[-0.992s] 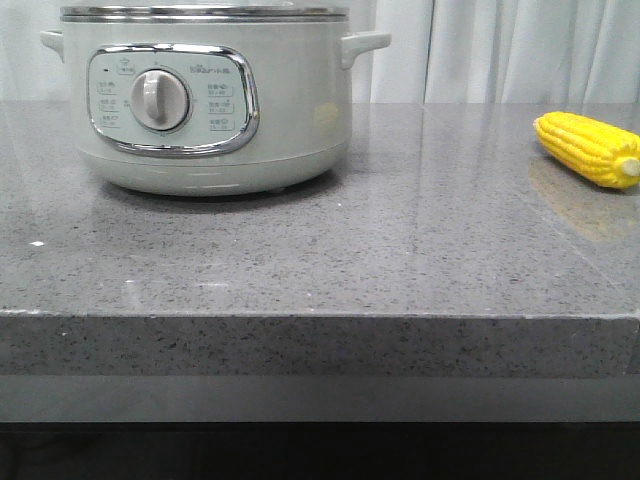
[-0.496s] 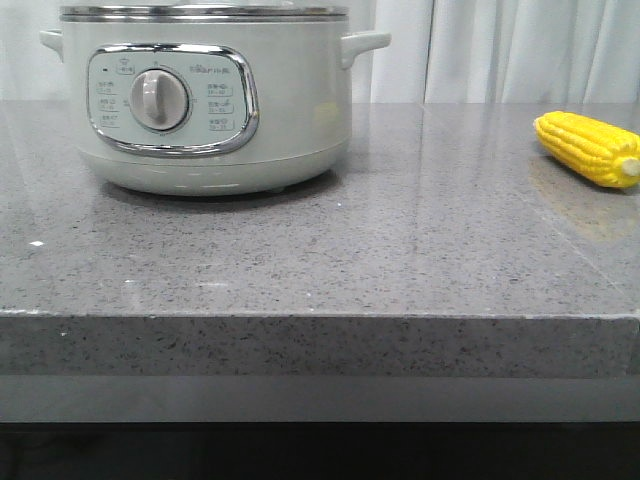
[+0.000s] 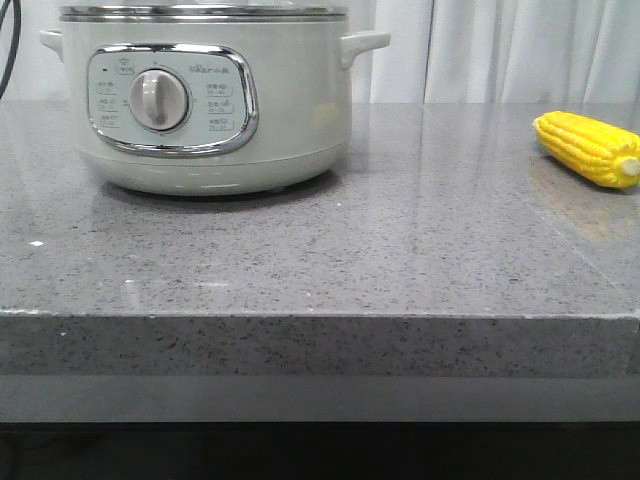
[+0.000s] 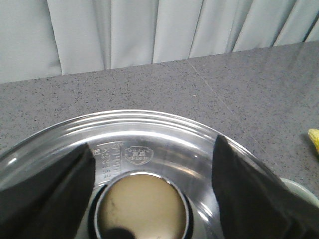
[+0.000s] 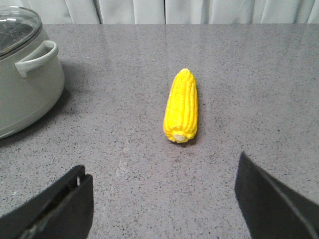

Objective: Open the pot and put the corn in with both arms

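The pale grey-green pot [image 3: 205,100] stands at the back left of the counter, its glass lid [image 4: 154,130] on. In the left wrist view my left gripper [image 4: 153,149] is open just above the lid, one finger on each side of the beige lid knob [image 4: 142,206], not closed on it. The yellow corn [image 3: 588,148] lies on the counter at the far right. In the right wrist view my right gripper [image 5: 162,167] is open and empty, a short way back from the corn [image 5: 181,106], whose stub end faces it. Neither gripper shows in the front view.
The grey speckled counter [image 3: 380,250] has its front edge near the camera. White curtains [image 3: 500,50] hang behind it. A black cable [image 3: 8,50] shows at the top left. The pot's side handle [image 5: 35,57] faces the corn.
A black cable has come into the front view at the top left. The pot and the corn have not moved.
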